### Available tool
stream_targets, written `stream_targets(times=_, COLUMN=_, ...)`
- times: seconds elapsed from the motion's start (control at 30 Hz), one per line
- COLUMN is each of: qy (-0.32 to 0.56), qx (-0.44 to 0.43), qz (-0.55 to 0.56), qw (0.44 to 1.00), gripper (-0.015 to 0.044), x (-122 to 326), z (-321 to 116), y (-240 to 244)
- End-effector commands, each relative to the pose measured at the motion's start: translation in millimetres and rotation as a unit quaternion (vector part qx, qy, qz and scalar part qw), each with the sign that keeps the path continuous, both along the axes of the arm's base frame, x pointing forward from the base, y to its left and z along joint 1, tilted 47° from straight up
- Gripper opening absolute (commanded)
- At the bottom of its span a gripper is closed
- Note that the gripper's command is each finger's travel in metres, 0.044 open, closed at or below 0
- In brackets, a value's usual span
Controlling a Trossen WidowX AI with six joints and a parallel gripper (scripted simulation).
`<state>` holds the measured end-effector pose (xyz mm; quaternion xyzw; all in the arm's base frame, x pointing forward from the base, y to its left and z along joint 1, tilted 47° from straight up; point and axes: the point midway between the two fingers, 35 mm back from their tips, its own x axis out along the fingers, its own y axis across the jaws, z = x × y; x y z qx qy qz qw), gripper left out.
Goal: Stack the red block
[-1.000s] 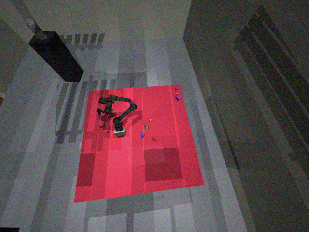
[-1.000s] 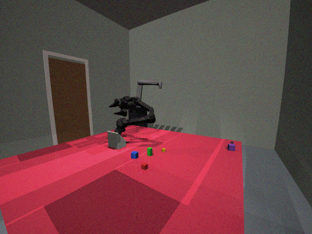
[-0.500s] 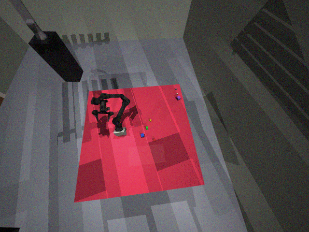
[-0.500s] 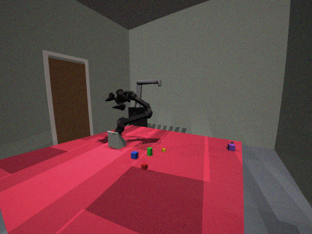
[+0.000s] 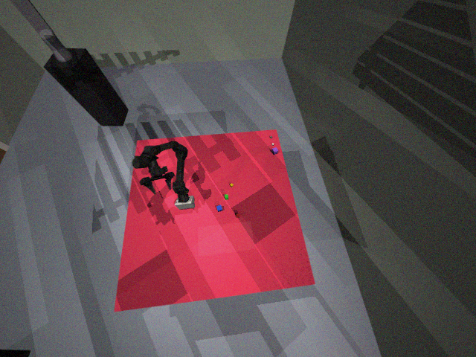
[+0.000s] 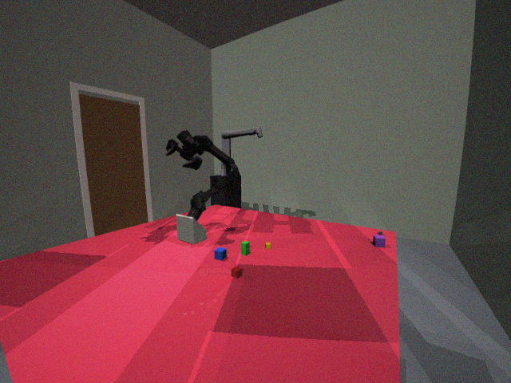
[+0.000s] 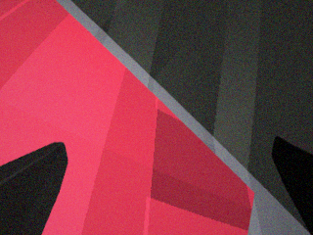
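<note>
Your end effector [image 6: 184,153] raised high, fingers spread wide and holding nothing, red block [image 6: 236,271] and green tower [image 6: 245,247] well apart below it on the worktop [image 6: 288,329]

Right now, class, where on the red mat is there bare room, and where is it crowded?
Bare: the wide stretch from the red block to the near edge. Crowded: blue block, green tower and yellow block near the arm's base.
</note>
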<state>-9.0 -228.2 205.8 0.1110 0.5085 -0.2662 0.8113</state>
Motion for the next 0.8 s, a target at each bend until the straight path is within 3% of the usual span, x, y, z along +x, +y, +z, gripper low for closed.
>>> stream_targets(times=0.0, qy=-0.018, qx=0.024, qz=0.024, qw=0.999, gripper=0.044, x=17, z=-5, y=-15)
stream_targets(times=0.4, qy=-0.052, qx=0.105, qz=0.12, qw=0.986, gripper=0.044, x=96, z=-28, y=-53)
stream_targets(times=0.77, qy=-0.055, qx=0.19, qz=0.195, qw=0.961, gripper=0.044, x=185, z=-64, y=-57)
